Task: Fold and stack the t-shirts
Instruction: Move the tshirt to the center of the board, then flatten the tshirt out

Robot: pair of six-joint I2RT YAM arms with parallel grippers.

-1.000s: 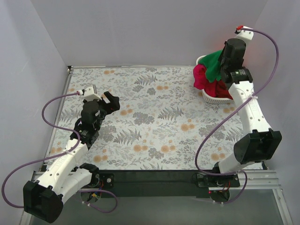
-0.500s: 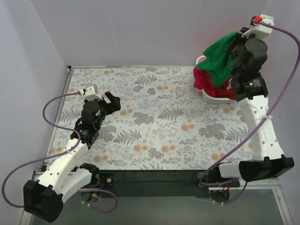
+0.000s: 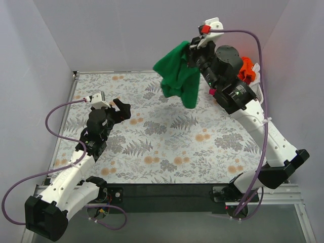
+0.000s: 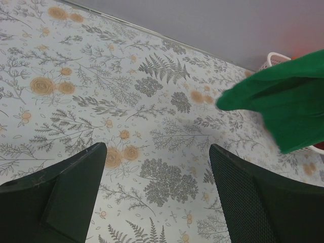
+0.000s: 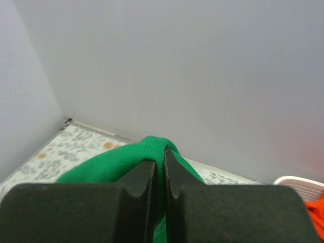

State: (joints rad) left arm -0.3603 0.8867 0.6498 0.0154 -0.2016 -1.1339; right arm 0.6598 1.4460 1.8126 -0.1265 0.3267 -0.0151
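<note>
My right gripper [image 3: 191, 49] is shut on a fold of the green t-shirt [image 3: 177, 75] and holds it high above the far middle of the table, the cloth hanging free. In the right wrist view the green cloth [image 5: 119, 158] is pinched between my right gripper [image 5: 159, 164]. The green shirt also shows at the right of the left wrist view [image 4: 283, 98]. An orange t-shirt [image 3: 246, 71] shows behind the right arm, and in the right wrist view [image 5: 315, 215]. My left gripper [image 3: 120, 109] is open and empty over the left of the table, also seen in its wrist view [image 4: 157, 192].
The floral tablecloth [image 3: 167, 136] covers the table. The white basket's rim [image 4: 276, 56] shows at the far right, mostly hidden behind the right arm in the top view. Grey walls close in the back and both sides.
My right gripper has lifted the green t-shirt out of the basket and swung it left, up over the far middle of the table. The left arm has not moved.
</note>
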